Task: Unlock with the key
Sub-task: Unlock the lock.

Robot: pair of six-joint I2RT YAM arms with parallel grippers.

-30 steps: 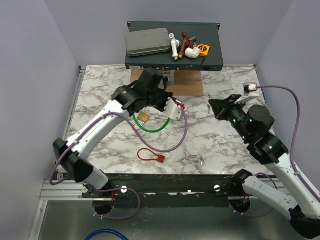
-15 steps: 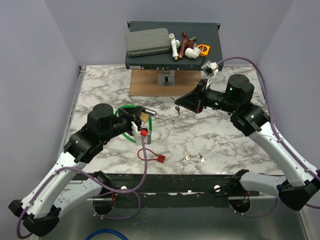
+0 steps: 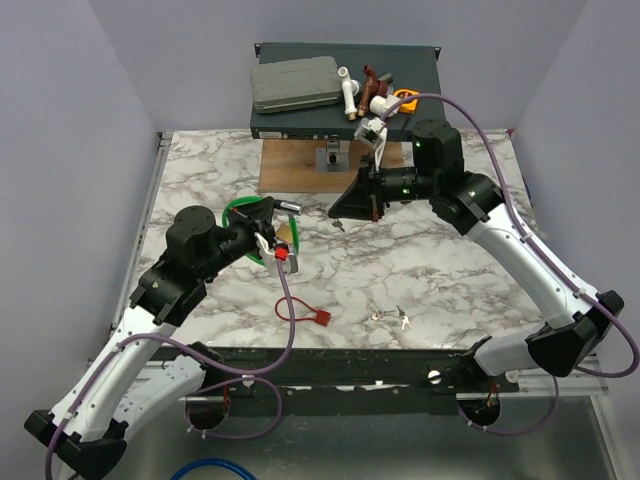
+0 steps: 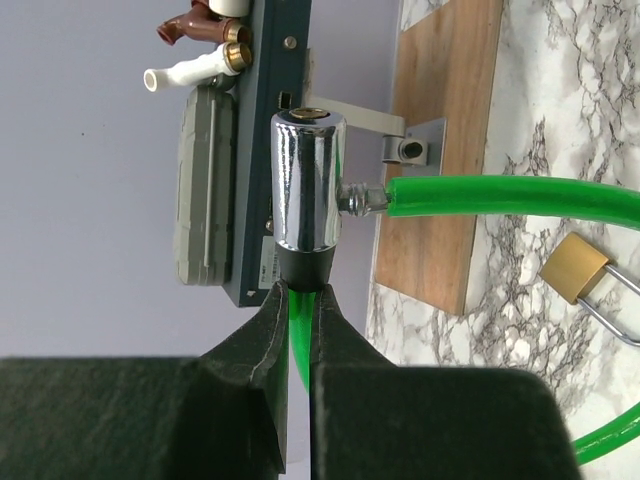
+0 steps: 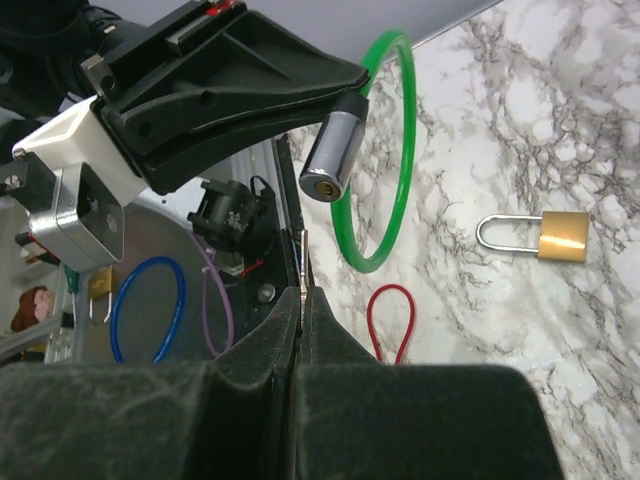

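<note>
Right claw [image 5: 301,300] pinches the key [image 5: 303,262] just short of the lock cylinder [image 5: 330,160].

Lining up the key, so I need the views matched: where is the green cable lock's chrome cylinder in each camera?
Top external: chrome cylinder left of centre.
Left wrist: cylinder mid-frame, standing upright.
Right wrist: cylinder upper centre, keyhole end towards camera.
Shared landmark: green cable joined to it.

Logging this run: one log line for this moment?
left gripper shut on green lock | right gripper shut on key | key not yet in keyhole
</note>
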